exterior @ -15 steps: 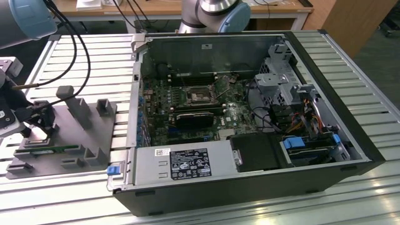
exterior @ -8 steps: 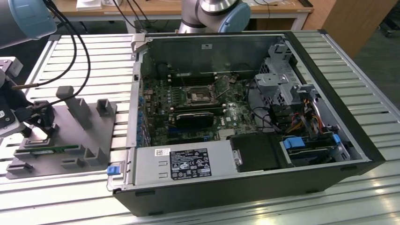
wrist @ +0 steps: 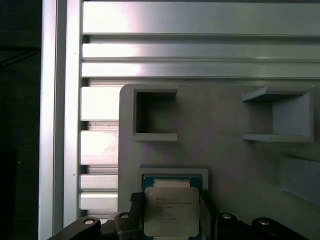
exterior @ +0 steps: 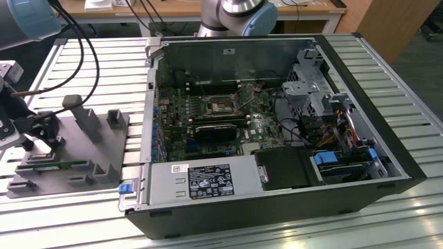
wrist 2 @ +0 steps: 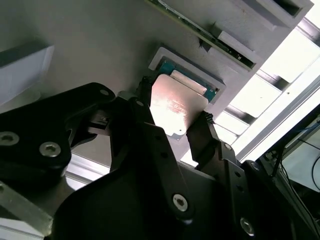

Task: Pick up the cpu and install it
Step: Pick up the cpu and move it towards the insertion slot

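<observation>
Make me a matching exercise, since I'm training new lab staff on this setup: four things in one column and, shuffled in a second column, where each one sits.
Things
1. cpu
2. motherboard socket
3. computer case
4. grey fixture

Places
A. on the slatted table, at the exterior view's left of the case
B. lying open on the table, at the exterior view's right
C. at the fixture's square nest, by the gripper
D. inside the case, on the green board

Pairs: 1-C, 2-D, 3-B, 4-A
</observation>
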`<state>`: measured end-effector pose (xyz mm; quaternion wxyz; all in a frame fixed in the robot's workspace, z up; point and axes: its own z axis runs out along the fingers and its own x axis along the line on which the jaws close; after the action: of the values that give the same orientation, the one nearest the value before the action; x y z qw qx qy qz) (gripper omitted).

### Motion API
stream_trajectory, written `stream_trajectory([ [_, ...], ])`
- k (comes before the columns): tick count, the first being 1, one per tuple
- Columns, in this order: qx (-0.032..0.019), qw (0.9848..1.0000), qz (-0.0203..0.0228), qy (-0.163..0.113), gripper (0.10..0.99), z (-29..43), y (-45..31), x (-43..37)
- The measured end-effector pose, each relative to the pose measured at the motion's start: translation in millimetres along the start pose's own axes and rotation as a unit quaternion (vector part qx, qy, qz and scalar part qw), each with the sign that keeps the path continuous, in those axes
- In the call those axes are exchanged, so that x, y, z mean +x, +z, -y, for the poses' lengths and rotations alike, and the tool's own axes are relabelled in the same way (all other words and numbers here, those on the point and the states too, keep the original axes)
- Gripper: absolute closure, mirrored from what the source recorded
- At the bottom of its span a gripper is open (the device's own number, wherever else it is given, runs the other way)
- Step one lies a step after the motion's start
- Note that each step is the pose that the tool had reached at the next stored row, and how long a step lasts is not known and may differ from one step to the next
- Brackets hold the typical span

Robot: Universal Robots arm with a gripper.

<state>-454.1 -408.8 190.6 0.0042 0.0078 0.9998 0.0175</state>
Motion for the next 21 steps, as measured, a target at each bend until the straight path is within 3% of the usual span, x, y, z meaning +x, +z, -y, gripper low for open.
stream_trajectory([
  [8,0.0,1.0,0.0004,0.0,0.553,-0.4,-10.6,-0.1],
  [21,-0.0001,1.0,0.0005,0.0,0.553,-0.6,-16.4,-0.1],
])
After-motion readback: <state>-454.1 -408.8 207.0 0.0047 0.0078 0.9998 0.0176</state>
